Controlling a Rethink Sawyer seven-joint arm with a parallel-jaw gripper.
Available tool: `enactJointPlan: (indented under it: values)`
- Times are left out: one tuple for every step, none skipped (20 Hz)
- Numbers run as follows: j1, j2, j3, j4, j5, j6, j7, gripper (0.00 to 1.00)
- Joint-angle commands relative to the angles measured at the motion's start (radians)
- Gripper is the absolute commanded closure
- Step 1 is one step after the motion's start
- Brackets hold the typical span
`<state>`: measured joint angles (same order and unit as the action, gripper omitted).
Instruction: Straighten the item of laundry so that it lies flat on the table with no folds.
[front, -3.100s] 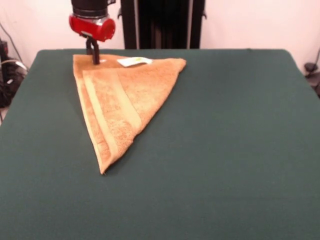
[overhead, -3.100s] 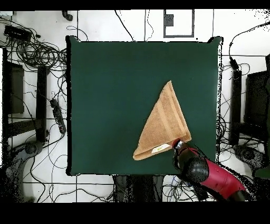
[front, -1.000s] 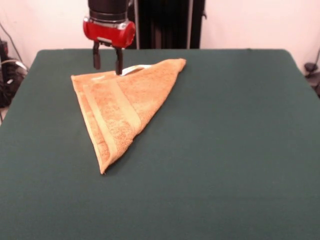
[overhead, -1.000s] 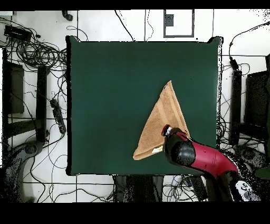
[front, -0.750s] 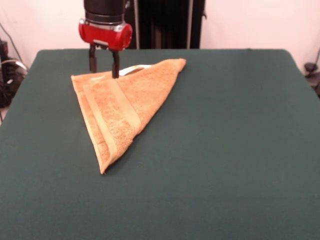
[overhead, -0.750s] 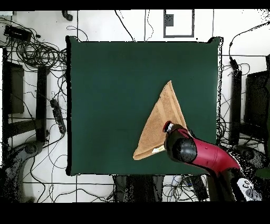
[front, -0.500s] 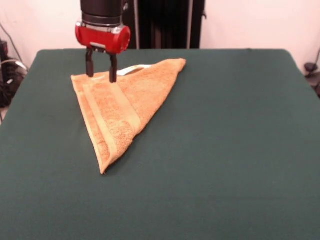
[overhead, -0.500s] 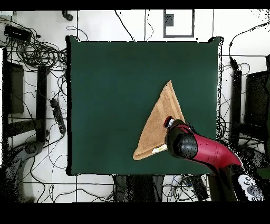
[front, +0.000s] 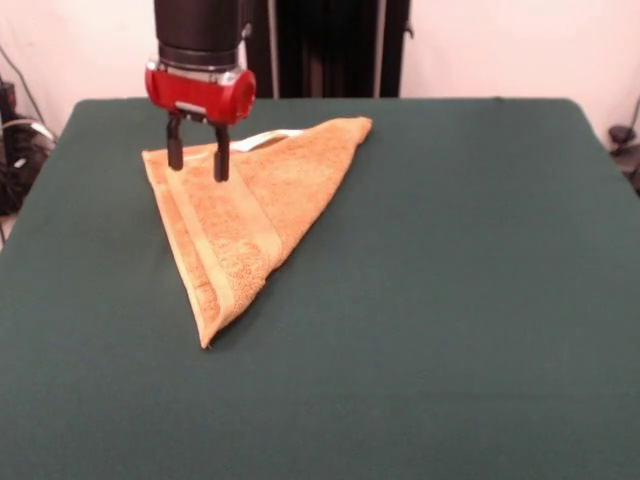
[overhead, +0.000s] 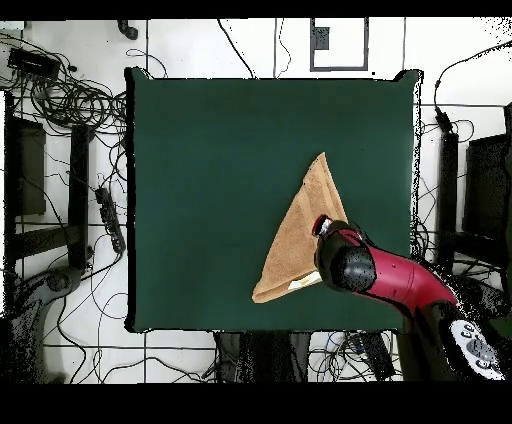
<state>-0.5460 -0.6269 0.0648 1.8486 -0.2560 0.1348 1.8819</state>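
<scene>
The tan-orange towel (front: 243, 213) lies folded into a triangle on the dark green table (front: 450, 280), with a woven band running down its left side and a white tag (front: 262, 139) at its far edge. In the overhead view the towel (overhead: 296, 233) is a narrow triangle near the table's (overhead: 210, 180) lower right. My gripper (front: 197, 160) is open and empty, its two black fingers hanging just above the towel's far left corner. In the overhead view the red arm hides the gripper (overhead: 322, 228) over the towel's right edge.
Cables and equipment (overhead: 70, 200) lie on the floor around the table. A black stand (front: 330, 48) rises behind the table's far edge. Dark gear (front: 15, 150) sits at the left of the front view.
My gripper has shifted slightly toward the towel's far left corner and nearer the camera in the front view, still open. The towel has not moved.
</scene>
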Motion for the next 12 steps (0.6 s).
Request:
enactJointPlan:
  values:
    - [0.048, 0.155, 0.115, -0.083, -0.011, 0.033, 0.048, 0.00]
    - [0.052, 0.157, 0.108, -0.077, -0.012, 0.028, 0.054, 0.00]
    - [0.058, 0.158, 0.100, -0.068, -0.011, 0.019, 0.065, 0.00]
    - [0.064, 0.156, 0.091, -0.060, -0.011, 0.012, 0.073, 0.00]
    - [0.068, 0.155, 0.085, -0.056, -0.009, 0.009, 0.080, 0.00]
    - [0.070, 0.156, 0.082, -0.052, -0.010, 0.005, 0.082, 0.00]
    - [0.071, 0.158, 0.082, -0.052, -0.010, 0.004, 0.083, 0.00]
    - [0.068, 0.159, 0.085, -0.052, -0.011, 0.006, 0.080, 0.00]
    - [0.069, 0.160, 0.085, -0.054, -0.011, 0.009, 0.077, 0.00]
    - [0.070, 0.160, 0.083, -0.057, -0.013, 0.011, 0.075, 0.00]
    - [0.069, 0.161, 0.082, -0.059, -0.014, 0.011, 0.072, 0.00]
    - [0.065, 0.165, 0.086, -0.061, -0.015, 0.012, 0.069, 0.00]
